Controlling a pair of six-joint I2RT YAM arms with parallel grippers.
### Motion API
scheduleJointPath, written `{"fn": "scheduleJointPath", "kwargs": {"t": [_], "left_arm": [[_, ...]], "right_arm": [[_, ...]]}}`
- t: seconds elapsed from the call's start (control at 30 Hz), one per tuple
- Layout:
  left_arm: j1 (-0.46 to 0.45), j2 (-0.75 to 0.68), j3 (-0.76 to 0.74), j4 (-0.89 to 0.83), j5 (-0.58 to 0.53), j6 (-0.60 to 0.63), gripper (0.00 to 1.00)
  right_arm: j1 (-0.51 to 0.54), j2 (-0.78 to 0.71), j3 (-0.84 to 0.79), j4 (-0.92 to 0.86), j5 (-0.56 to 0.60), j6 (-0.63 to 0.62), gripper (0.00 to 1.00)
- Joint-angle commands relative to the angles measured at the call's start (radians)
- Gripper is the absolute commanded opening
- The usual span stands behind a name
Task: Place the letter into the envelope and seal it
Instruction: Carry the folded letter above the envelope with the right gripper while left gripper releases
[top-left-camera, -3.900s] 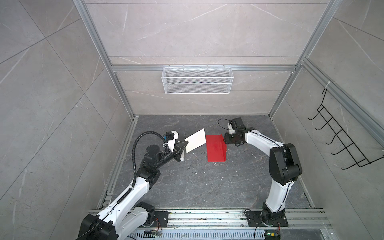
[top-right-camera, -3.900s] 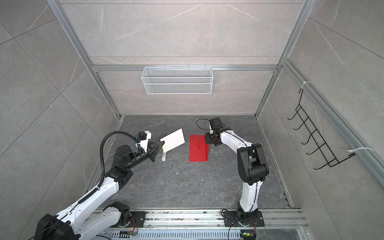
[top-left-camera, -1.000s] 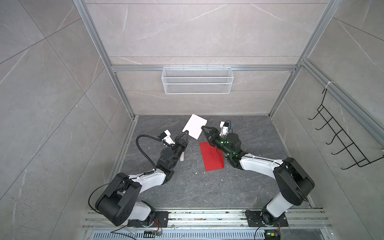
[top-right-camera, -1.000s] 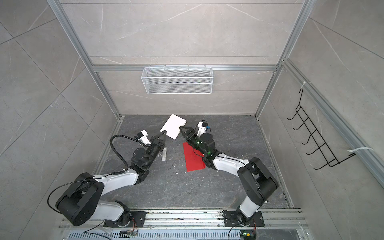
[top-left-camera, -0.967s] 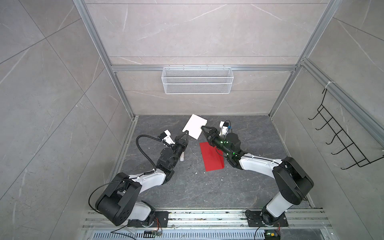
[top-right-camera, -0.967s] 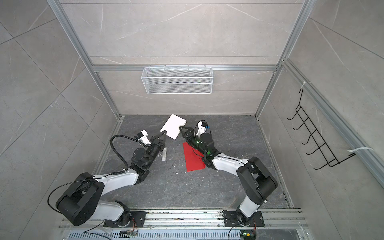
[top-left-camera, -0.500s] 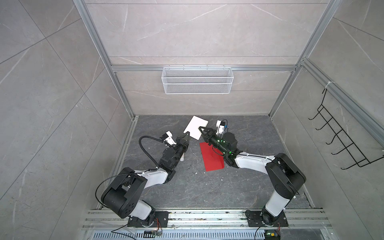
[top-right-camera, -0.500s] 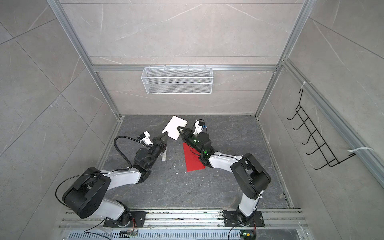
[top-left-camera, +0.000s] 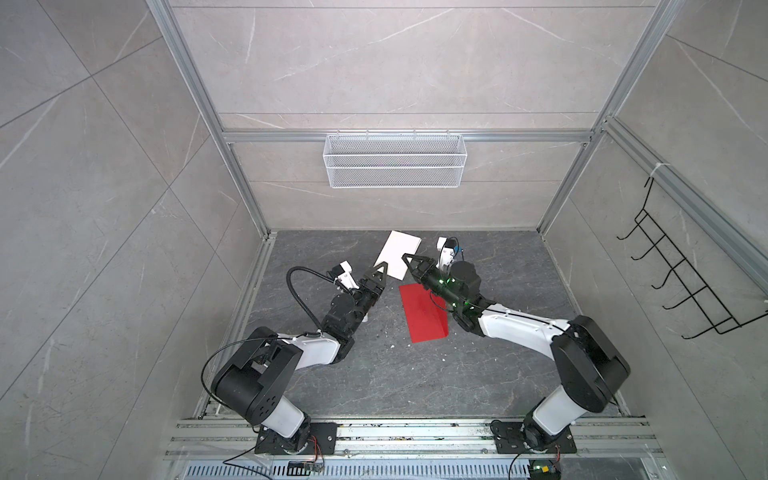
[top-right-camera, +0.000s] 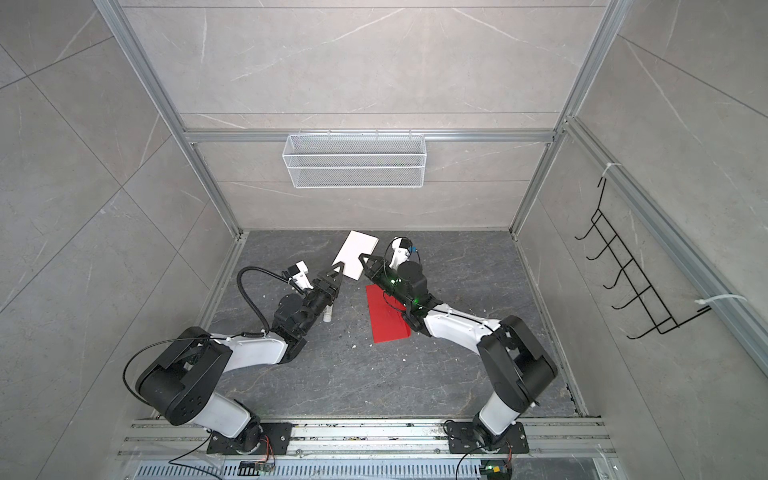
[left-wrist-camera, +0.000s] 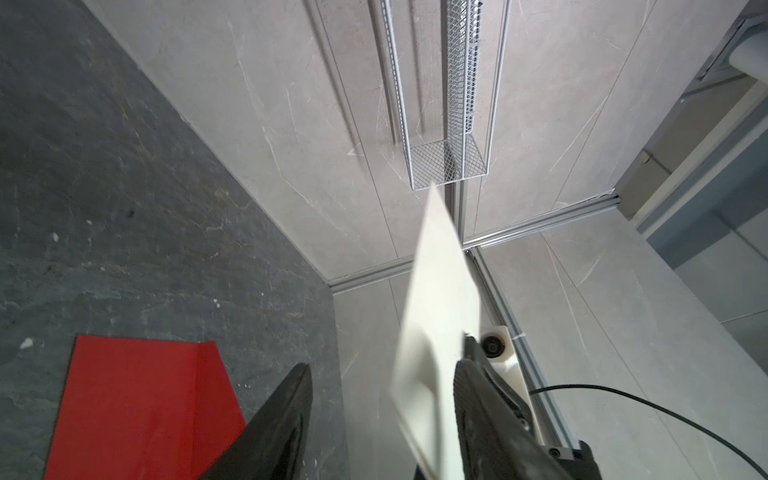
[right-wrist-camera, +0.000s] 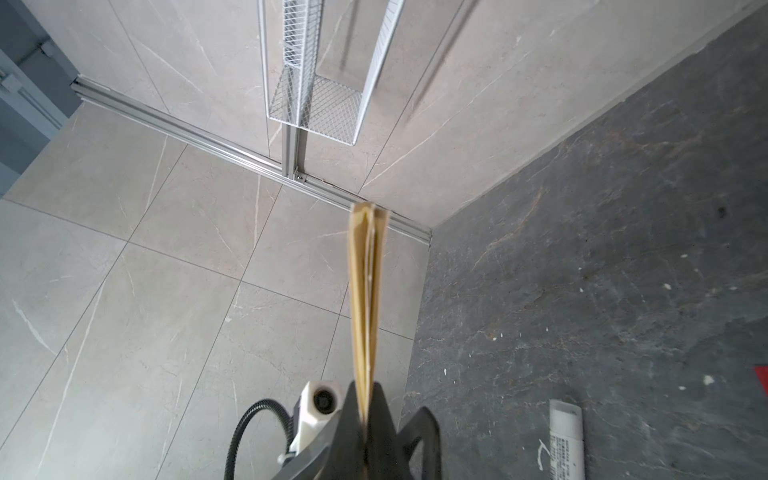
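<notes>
The letter (top-left-camera: 397, 259) is folded and held in the air over the back of the floor, its pale back up in both top views. My right gripper (top-left-camera: 407, 258) is shut on its edge; the right wrist view shows the tan folded sheet (right-wrist-camera: 365, 291) pinched between the jaws (right-wrist-camera: 365, 388). My left gripper (top-left-camera: 383, 276) is open at the letter's opposite corner, with the sheet (left-wrist-camera: 440, 299) beside one finger and a wide gap to the other finger. The red envelope (top-left-camera: 422, 313) lies flat on the dark floor, below and in front of both grippers (left-wrist-camera: 137, 407).
A white glue stick (top-right-camera: 328, 313) lies on the floor by the left arm. A wire basket (top-left-camera: 395, 160) hangs on the back wall. A black hook rack (top-left-camera: 685, 282) is on the right wall. White crumbs dot the floor (top-left-camera: 374, 374).
My left gripper has opened and let go of the letter. My right gripper has closed on the letter's other edge. Both arms drew slightly toward the back.
</notes>
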Motion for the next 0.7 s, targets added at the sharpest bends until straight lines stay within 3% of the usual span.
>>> {"fn": "scheduleJointPath", "kwargs": {"t": [0.0, 0.13, 0.27, 0.43, 0.67], "left_arm": [[-0.002, -0.071, 0.065, -0.191, 0.089, 0.154, 0.64], [-0.007, -0.147, 0.141, -0.558, 0.154, 0.314, 0.73], [-0.018, -0.156, 0.154, -0.703, 0.231, 0.371, 0.75], [-0.048, -0.122, 0.162, -0.780, 0.265, 0.416, 0.75], [-0.118, -0.022, 0.188, -0.764, 0.228, 0.429, 0.74]], "right_arm": [[-0.056, -0.122, -0.037, -0.136, -0.015, -0.150, 0.00], [-0.136, -0.223, -0.084, -0.258, -0.051, -0.229, 0.00], [-0.191, -0.301, -0.098, -0.412, -0.064, -0.349, 0.00], [-0.230, -0.344, -0.066, -0.637, -0.054, -0.551, 0.00], [-0.235, -0.326, -0.046, -0.775, 0.007, -0.716, 0.00]]}}
